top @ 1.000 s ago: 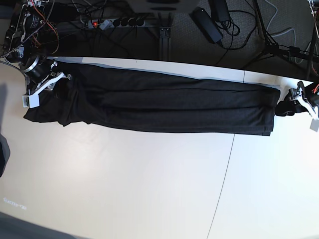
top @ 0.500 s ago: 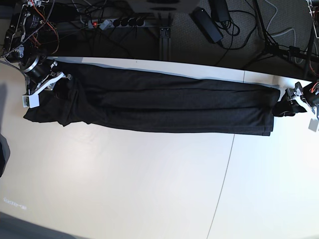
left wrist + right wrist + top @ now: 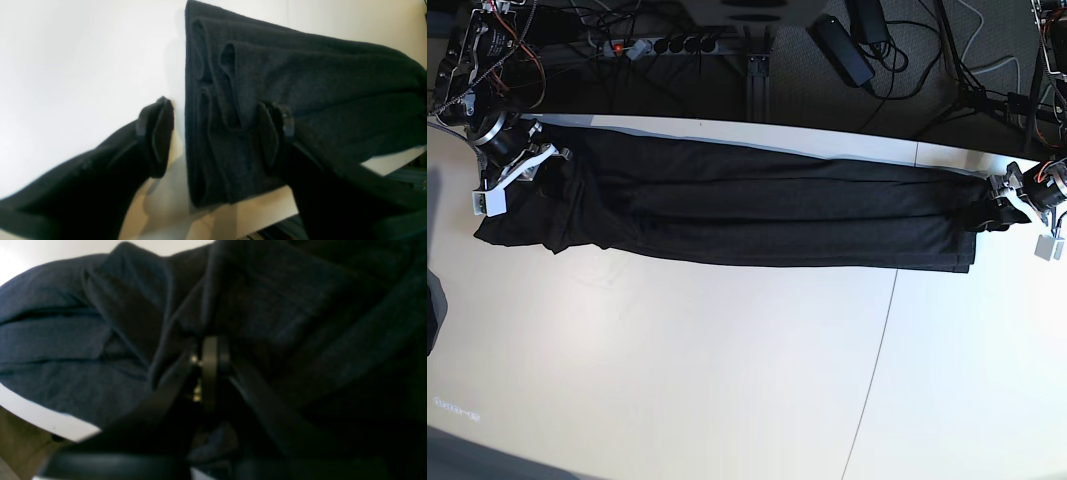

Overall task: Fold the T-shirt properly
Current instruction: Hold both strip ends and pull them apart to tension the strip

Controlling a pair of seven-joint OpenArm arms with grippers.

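Your left gripper [image 3: 217,136] stands partly open at the hem end of the T-shirt [image 3: 747,215]. In the left wrist view one of its fingers [image 3: 156,140] sits over the bare worktop [image 3: 677,370] just beside the cloth edge, and the other lies over the stacked folds, so the layered end of the shirt sits between the two without being pinched. In the base view you see this gripper [image 3: 997,208] at the shirt's right end, close to the back edge of the worktop.

Your right gripper [image 3: 208,370] is shut on the T-shirt: in the right wrist view its dark fingers meet in a narrow line with bunched fabric pressed around them. In the base view it [image 3: 522,165] sits at the shirt's left end, where the cloth is rumpled and a loose corner droops toward the front.

The T-shirt itself lies stretched in a long, narrow, dark band across the back part of the white worktop, folded lengthwise with plain dark fabric facing up. Behind the worktop you can see a power strip [image 3: 662,45] and cables on the floor.
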